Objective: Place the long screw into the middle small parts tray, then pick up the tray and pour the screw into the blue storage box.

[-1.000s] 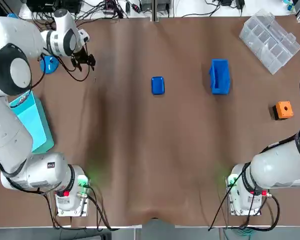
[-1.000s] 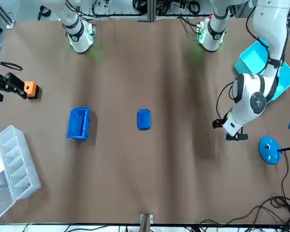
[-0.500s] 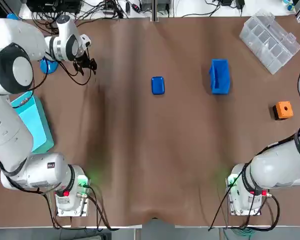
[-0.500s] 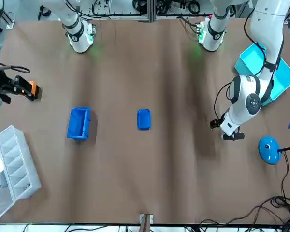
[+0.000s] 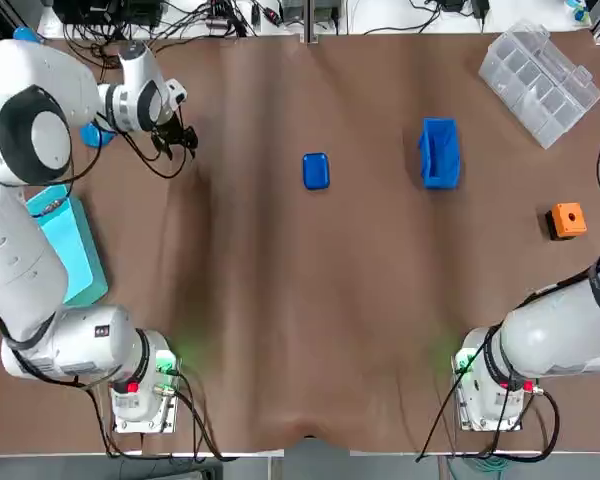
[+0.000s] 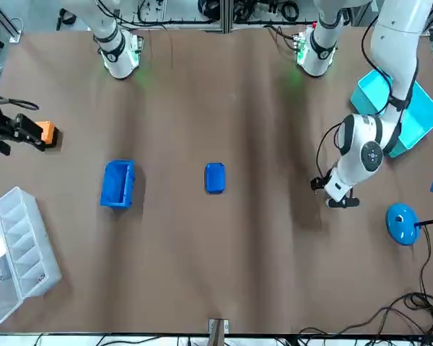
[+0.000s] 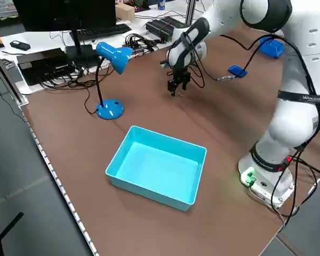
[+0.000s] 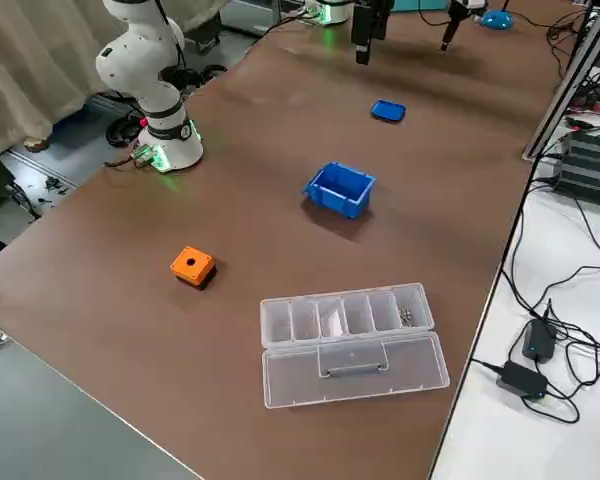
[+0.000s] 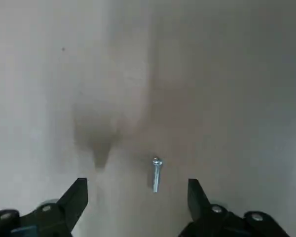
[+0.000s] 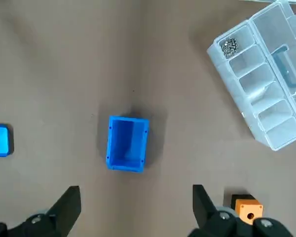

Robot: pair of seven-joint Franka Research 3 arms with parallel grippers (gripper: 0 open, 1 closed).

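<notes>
brown table (image 5: 310, 300), screw (image 9: 156, 174), small tray (image 5: 316, 171), blue box (image 5: 439, 152)

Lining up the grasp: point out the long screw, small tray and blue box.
long screw (image 9: 156, 175), left wrist view, mid-shank.
small tray (image 5: 316, 171), top view, its bare centre.
blue box (image 5: 439, 153), top view, its bare floor.

Whole table (image 5: 280, 300) is draped in a brown cloth that's a bit wrinkly, with a blue desk lamp (image 7: 113, 56) standing near one corner. Past the edge there's a white bench (image 7: 48, 40) with a keyboard (image 7: 98, 32), a dark monitor (image 7: 64, 13) and a mess of cables (image 5: 210, 15). Beige curtains (image 8: 30, 70) hang off to one side, and the floor (image 8: 40, 440) is grey.
</notes>
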